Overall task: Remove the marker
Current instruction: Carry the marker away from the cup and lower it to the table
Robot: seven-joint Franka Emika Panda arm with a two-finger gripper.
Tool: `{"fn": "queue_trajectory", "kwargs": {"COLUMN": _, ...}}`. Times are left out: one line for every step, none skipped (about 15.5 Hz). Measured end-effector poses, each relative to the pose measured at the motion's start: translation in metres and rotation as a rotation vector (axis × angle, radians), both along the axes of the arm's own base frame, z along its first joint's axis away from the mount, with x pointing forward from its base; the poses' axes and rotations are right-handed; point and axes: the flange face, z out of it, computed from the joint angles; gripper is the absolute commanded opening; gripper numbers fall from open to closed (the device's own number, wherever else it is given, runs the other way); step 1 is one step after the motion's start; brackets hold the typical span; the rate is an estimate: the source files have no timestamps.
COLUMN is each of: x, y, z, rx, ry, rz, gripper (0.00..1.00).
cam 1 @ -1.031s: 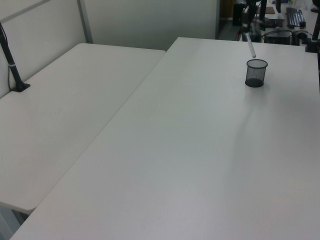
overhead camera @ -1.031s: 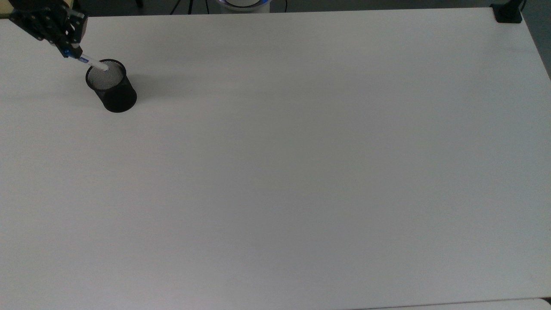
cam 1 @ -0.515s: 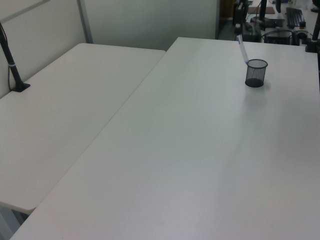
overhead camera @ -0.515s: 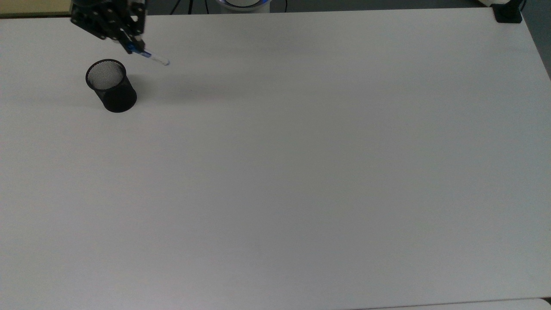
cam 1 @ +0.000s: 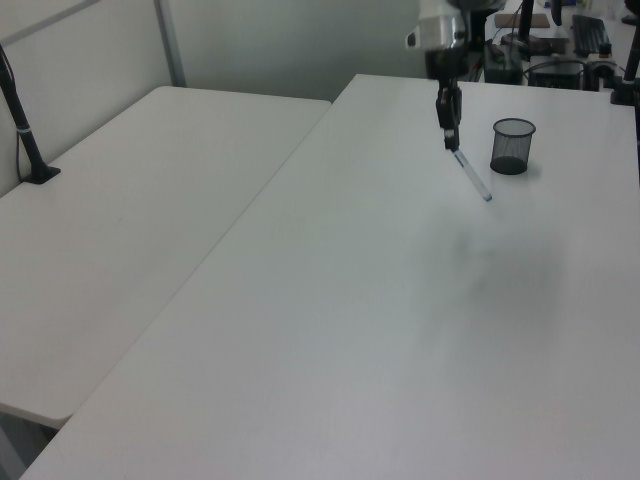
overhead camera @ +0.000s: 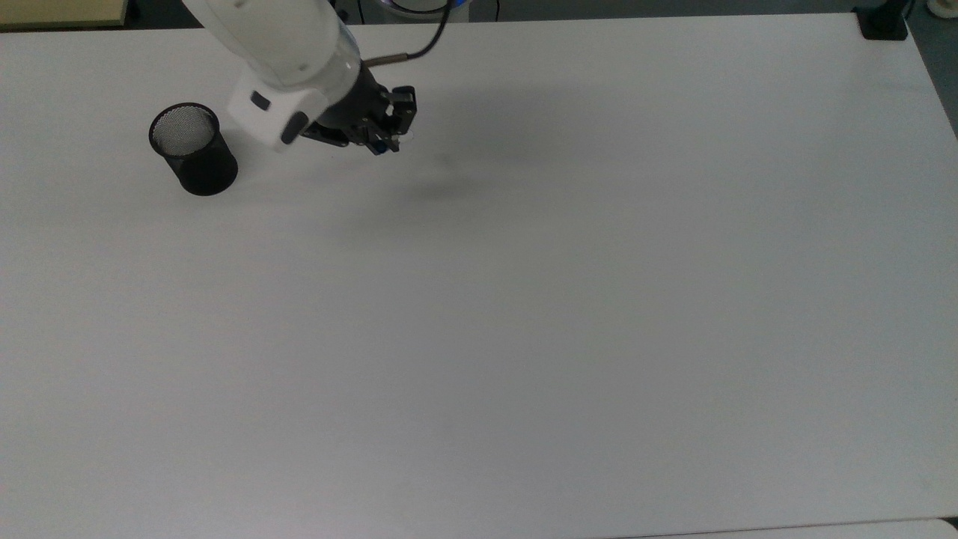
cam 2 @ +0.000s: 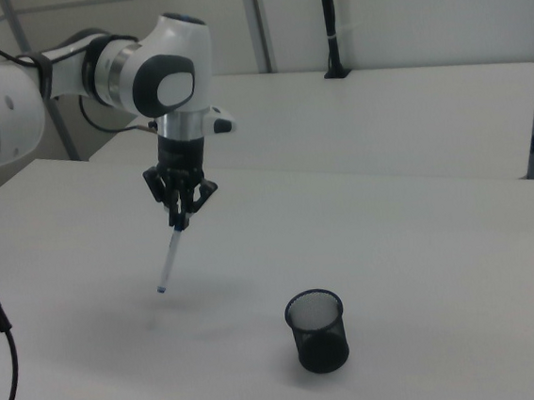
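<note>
One wide white table (overhead camera: 569,314) carries the whole scene, and a black mesh cup (overhead camera: 193,150) standing upright near one of its corners serves as the landmark for everything else. In the right view a second white table (cam 2: 400,111) stands farther back than the cup, across a narrow gap, with a black post (cam 2: 330,24) rising from its far edge.

Next in size is the robot arm (cam 2: 94,70) — white shells with dark joints. In the top view it reaches down over the table to the right of the cup; in the right view it comes in from the right view's left, well above the cup's rim. A dark cable (overhead camera: 426,41) trails from the arm toward the table's far edge in the top view.

At the arm's end hangs the black gripper (cam 2: 183,218), pointing downward. It is well apart from the cup: to the top view's right of it, to the left view's left of it. Its jaws are pinching the upper end of the marker (cam 2: 169,261).

The marker is outside the cup and clear of it — a slim white barrel with a small blue tip at the bottom, hanging tilted from the gripper in the air above the table. In the left view its lower end slants toward the cup without touching it. A faint shadow (overhead camera: 438,193) lies on the table beyond the gripper, farther from the cup.
</note>
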Motion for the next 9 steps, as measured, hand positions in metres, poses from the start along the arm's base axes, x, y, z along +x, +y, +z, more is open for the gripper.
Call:
{"fn": "queue_trajectory", "kwargs": {"x": 0.003, "y": 0.011, "z": -0.014, "rx": -0.022, "ry": 0.023, "rz": 0.014, "gripper": 0.19}}
{"fn": "queue_trajectory", "kwargs": {"x": 0.006, "y": 0.021, "z": -0.027, "rx": -0.039, "ry": 0.039, "rz": 0.026, "gripper": 0.19}}
{"fn": "queue_trajectory", "kwargs": {"x": 0.010, "y": 0.030, "z": -0.039, "rx": -0.052, "ry": 0.047, "rz": 0.033, "gripper": 0.19}}
{"fn": "queue_trajectory", "kwargs": {"x": 0.015, "y": 0.041, "z": -0.055, "rx": -0.079, "ry": 0.054, "rz": 0.039, "gripper": 0.19}}
{"fn": "queue_trajectory", "kwargs": {"x": 0.017, "y": 0.046, "z": -0.065, "rx": -0.095, "ry": 0.058, "rz": 0.040, "gripper": 0.19}}
{"fn": "queue_trajectory", "kwargs": {"x": 0.020, "y": 0.052, "z": -0.074, "rx": -0.110, "ry": 0.062, "rz": 0.044, "gripper": 0.19}}
{"fn": "queue_trajectory", "kwargs": {"x": 0.022, "y": 0.058, "z": -0.084, "rx": -0.123, "ry": 0.065, "rz": 0.047, "gripper": 0.20}}
{"fn": "queue_trajectory", "kwargs": {"x": 0.024, "y": 0.064, "z": -0.093, "rx": -0.134, "ry": 0.066, "rz": 0.049, "gripper": 0.21}}
{"fn": "queue_trajectory", "kwargs": {"x": 0.026, "y": 0.069, "z": -0.098, "rx": -0.144, "ry": 0.061, "rz": 0.048, "gripper": 0.24}}
